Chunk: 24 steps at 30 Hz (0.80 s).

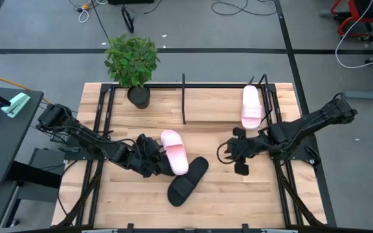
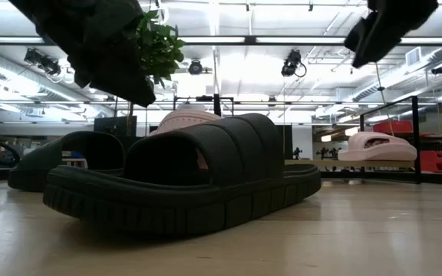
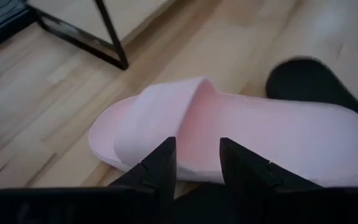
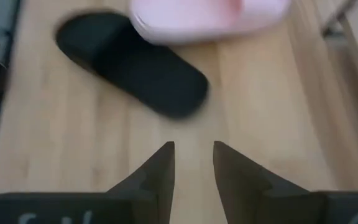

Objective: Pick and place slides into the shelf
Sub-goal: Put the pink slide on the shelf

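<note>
Hovering at the near-centre of the wooden worktop [image 1: 225, 194], left pincer [image 3: 197, 163]: fingers [image 3: 161, 163] parted by a narrow gap, nothing between them, tips just short of the edge of a pale pink slide [image 3: 229, 134].

Item, pink slide: lies directly ahead of the left pincer, strap toward the worktop's far side, sole resting on the black slides. In the high view the same slide [image 1: 174, 150] sits just beside the left pincer [image 1: 153, 155], on its inner side.

Item, black slide [image 1: 188, 180]: just past the pink one from the left pincer, angled, its heel end close against the pink slide's heel. It fills the foreground of the low view [image 2: 183, 180].

Item, right pincer [image 4: 193, 163]: raised over bare worktop, fingers [image 4: 160, 165] slightly apart, gripping nothing. In the high view it [image 1: 233, 153] is well apart from the left pincer, across the middle of the worktop.

Item, same black slide [image 4: 132, 62]: ahead of the right pincer, on the wood, clear of its tips.

Item, second pink slide [image 1: 251, 105]: beyond the right pincer toward the far edge, resting on the shelf [image 1: 184, 97], a thin black rod frame.

Item, potted plant [image 1: 133, 65]: far corner, beyond the left pincer, at the shelf's end.
</note>
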Tool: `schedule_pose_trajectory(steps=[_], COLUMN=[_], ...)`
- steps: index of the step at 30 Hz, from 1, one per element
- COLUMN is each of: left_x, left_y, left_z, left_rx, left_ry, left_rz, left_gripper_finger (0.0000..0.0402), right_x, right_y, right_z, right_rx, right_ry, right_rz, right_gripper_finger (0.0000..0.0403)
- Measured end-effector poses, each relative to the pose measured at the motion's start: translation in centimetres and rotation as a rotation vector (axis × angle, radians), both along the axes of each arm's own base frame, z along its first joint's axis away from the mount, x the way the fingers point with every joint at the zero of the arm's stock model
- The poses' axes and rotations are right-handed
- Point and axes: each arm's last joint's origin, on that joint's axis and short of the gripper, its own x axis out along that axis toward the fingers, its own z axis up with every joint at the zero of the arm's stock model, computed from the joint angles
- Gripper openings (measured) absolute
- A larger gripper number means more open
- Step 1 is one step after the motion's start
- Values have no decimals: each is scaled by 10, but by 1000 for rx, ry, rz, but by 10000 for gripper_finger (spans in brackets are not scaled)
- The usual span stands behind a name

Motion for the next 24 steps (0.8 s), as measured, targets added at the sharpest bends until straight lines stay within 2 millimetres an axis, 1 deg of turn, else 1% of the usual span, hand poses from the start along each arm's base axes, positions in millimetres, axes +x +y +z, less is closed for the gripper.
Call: schedule_pose_trajectory(steps=[4,9,12,16,21,24], left_x=[1,2,3,6,10,14], left_y=[1,5,9,17,28,33], left_z=[0,-1,-1,-1,-2,-1], left_rx=[16,34,50,56,20,-4], left_ry=[27,49,63,69,79,79], left_rz=[-34,-33,-36,-13,7,-25], left_gripper_finger=[135,130,126,130,139,145], right_x=[8,15,22,32,38,40], right_y=[7,7,8,11,11,10], right_z=[-10,-22,-29,-38,-48,-51], right_rx=[-1,-82,-163,-229,-270,-276], right_ry=[-107,-130,-129,-128,-99,-86], right_rz=[56,73,76,116,142,137], right_gripper_finger=[114,114,114,114,114,114])
